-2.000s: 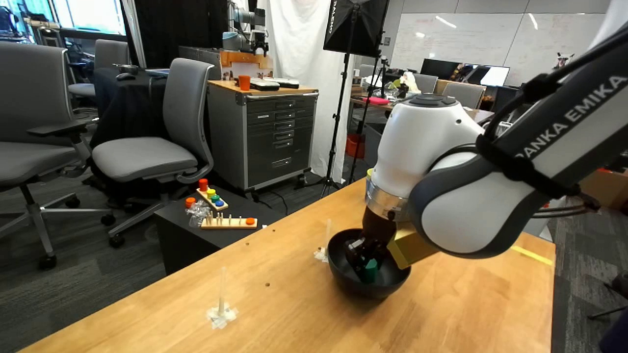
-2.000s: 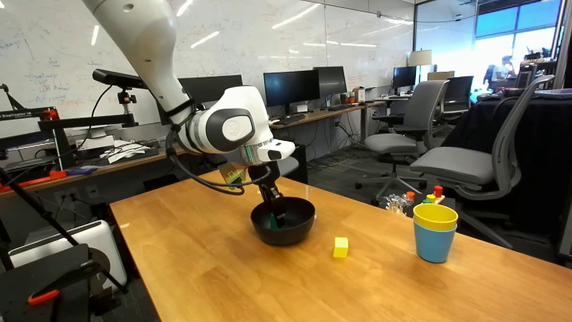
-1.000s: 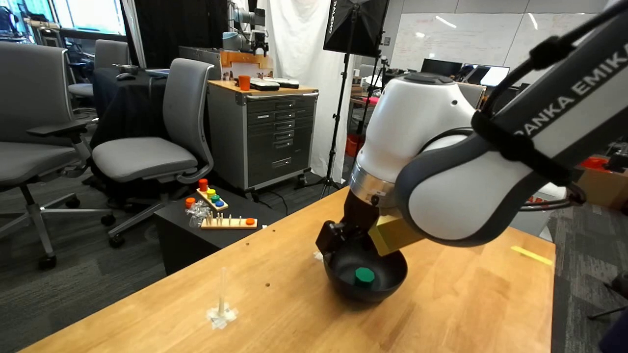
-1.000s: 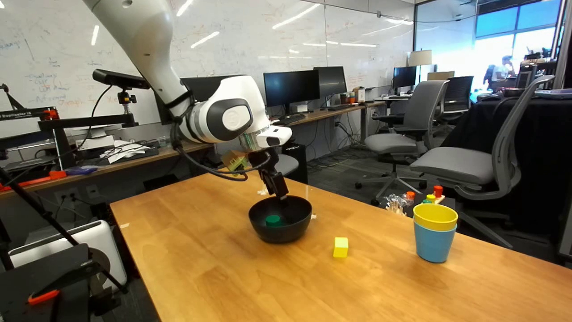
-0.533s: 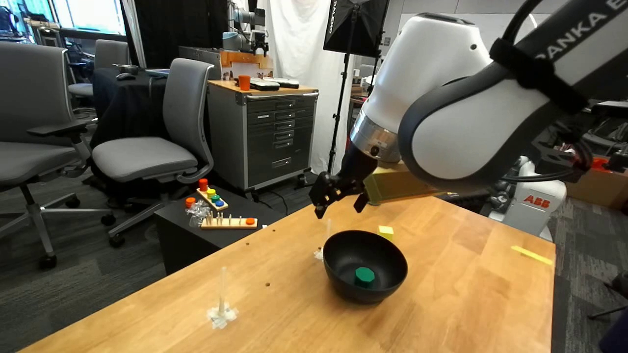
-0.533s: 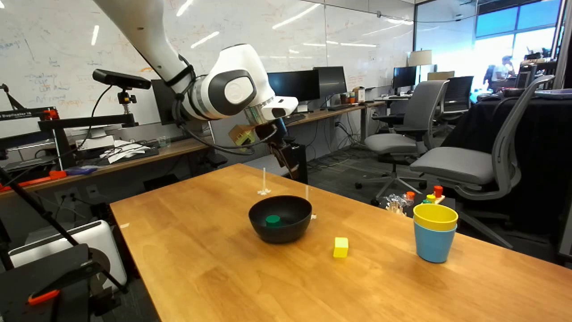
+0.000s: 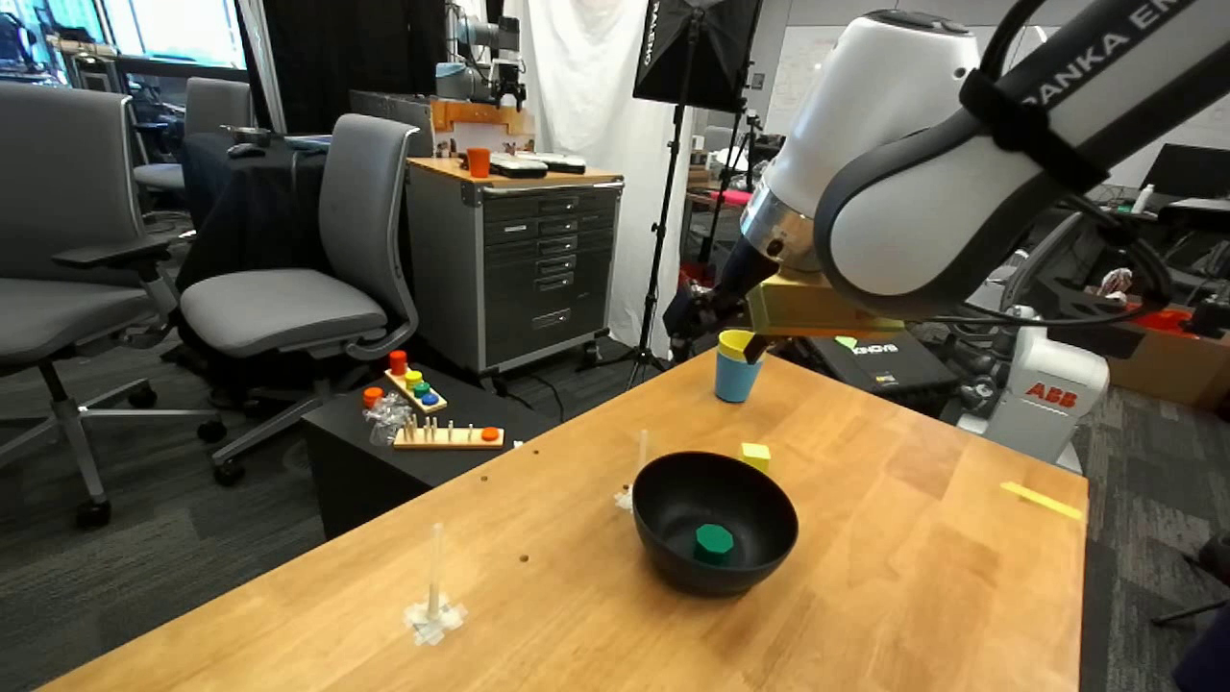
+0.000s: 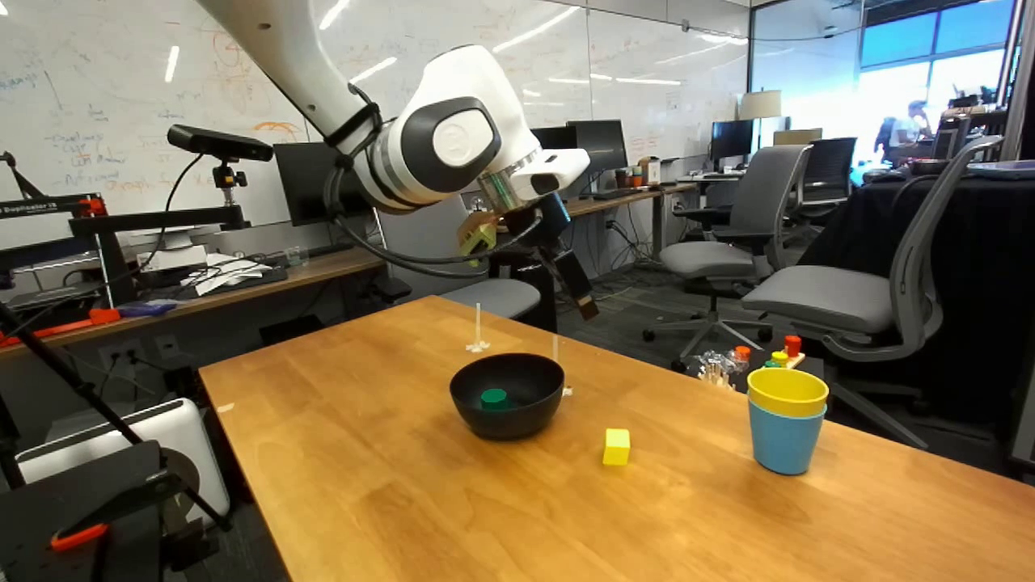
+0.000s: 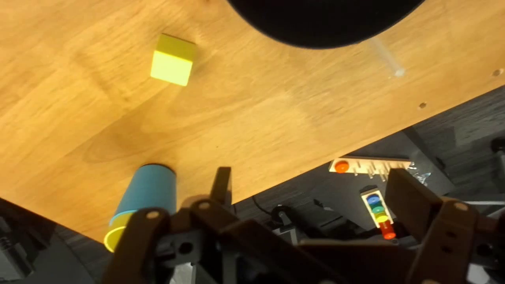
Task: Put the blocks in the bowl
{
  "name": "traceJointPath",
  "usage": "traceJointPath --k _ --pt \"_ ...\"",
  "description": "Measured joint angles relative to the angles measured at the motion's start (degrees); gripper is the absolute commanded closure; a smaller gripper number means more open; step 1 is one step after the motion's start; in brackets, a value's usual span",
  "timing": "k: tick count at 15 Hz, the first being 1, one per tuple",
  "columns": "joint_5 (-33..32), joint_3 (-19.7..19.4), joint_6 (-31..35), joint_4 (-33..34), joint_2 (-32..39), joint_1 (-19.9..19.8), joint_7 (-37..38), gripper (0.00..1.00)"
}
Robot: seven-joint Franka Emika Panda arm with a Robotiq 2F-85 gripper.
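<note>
Gripper rises clear of bowl, fingers spread, holding nothing; green block sits inside, so yellow block likely comes next.

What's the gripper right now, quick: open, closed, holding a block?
Gripper: open, jaws well apart, holding nothing.

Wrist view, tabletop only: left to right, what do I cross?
Yellow block → bowl, cut off by the top edge → hole near the right edge. Left out for overlapping spans: cups with the block; rod and other hole with the bowl.
</note>
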Motion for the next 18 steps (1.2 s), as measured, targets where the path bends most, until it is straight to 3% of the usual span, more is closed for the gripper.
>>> traceJointPath --k 9,18 --pt "-1.6 -2.4 -10.2 2.1 0.8 -0.8 5.4 0.0" --pt "-2.1 0.9 -11.0 2.7 0.5 -2.9 5.7 0.0"
